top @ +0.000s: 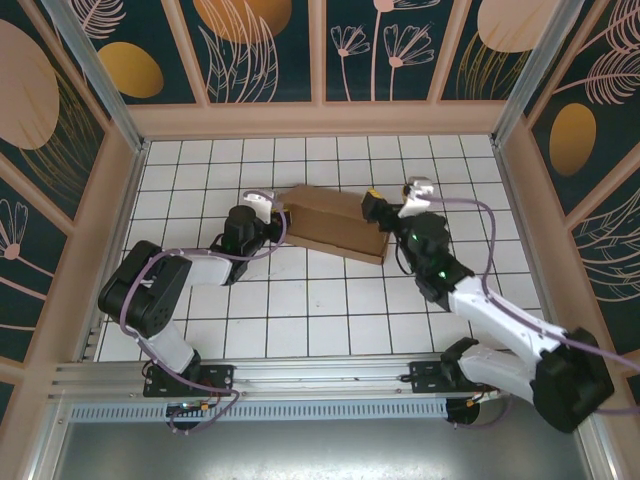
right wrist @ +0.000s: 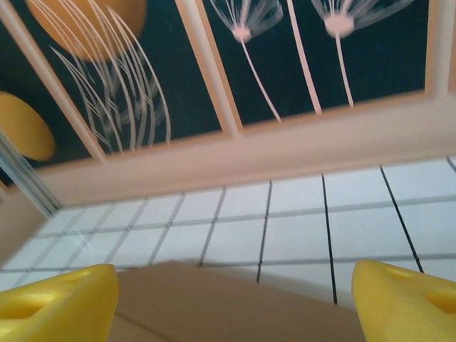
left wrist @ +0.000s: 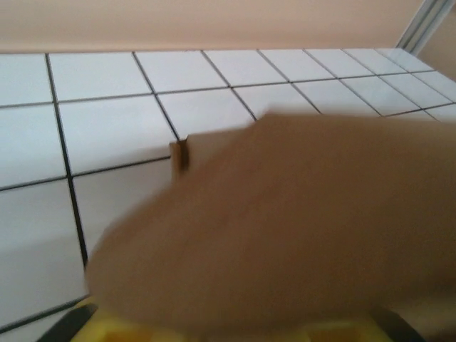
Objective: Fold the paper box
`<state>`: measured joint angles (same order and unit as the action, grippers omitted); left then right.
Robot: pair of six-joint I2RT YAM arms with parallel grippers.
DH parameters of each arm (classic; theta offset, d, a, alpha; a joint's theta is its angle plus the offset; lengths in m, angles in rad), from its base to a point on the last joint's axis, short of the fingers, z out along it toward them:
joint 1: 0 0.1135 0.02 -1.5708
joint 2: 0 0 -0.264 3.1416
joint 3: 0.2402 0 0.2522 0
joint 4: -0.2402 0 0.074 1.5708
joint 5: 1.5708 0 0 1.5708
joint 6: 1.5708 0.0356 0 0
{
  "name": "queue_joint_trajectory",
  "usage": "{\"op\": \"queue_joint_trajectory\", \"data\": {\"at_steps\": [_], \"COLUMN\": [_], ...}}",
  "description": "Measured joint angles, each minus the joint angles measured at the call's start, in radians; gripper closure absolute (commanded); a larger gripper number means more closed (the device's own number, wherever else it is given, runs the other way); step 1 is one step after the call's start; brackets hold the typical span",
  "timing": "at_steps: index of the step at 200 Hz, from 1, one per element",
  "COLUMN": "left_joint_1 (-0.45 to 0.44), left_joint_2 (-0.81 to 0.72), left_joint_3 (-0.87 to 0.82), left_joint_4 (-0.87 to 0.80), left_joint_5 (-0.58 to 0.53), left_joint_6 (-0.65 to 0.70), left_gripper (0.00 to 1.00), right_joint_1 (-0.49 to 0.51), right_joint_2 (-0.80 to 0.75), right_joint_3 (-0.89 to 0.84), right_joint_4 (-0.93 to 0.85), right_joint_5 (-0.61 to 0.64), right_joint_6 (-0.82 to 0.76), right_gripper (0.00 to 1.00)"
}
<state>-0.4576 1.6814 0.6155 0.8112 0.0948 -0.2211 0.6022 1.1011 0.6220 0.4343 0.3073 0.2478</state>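
This is looking like a robotics lab test cell: a white tiled surface with black grid lines (top: 330, 300) is sitting inside walls of dark teal panels printed with orange discs and pale plant drawings (top: 265, 50). Peach-coloured framing (top: 320, 118) is edging them, bare aluminium posts (top: 95, 65) are standing at the corners, and an aluminium rail (top: 320, 372) is carrying two black-and-white robot arms (top: 165, 285) trailing purple cables (top: 480, 205).

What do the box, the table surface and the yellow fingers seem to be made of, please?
The box: plain brown cardboard, matte; a thick cut edge shows in the left wrist view, though blurred. The table: smooth white squares with dark lines; tile or a printed sheet, hard to tell. The right arm's fingers: yellow, matte, probably plastic.
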Motion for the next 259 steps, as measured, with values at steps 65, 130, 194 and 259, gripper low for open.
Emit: {"op": "queue_joint_trajectory", "data": {"at_steps": [65,130,194,259], "left_joint_1": [0.000,0.002,0.071,0.089], "left_joint_2": [-0.348,-0.433,0.040,0.261], "left_joint_3": [-0.320,0.017,0.447,0.558], "left_joint_4": [0.002,-0.348,-0.658,-0.753], "left_joint_5": [0.000,-0.065,0.083,0.277], "left_joint_6": [-0.038,-0.130,-0.206,-0.238], "left_gripper": [0.18,0.02,0.22,0.57], "right_joint_1": [-0.046,-0.086,-0.166,-0.319], "right_joint_2": [0.273,0.346,0.363,0.216], "right_joint_3": [0.054,0.009,0.006,-0.032], "right_joint_4": [-0.211,-0.215,-0.237,-0.153], "right_joint_5": [-0.055,-0.077,-0.122,-0.408], "right_joint_6": [0.080,0.076,0.077,0.136], "right_gripper": [0.25,0.17,0.12,0.10]}}
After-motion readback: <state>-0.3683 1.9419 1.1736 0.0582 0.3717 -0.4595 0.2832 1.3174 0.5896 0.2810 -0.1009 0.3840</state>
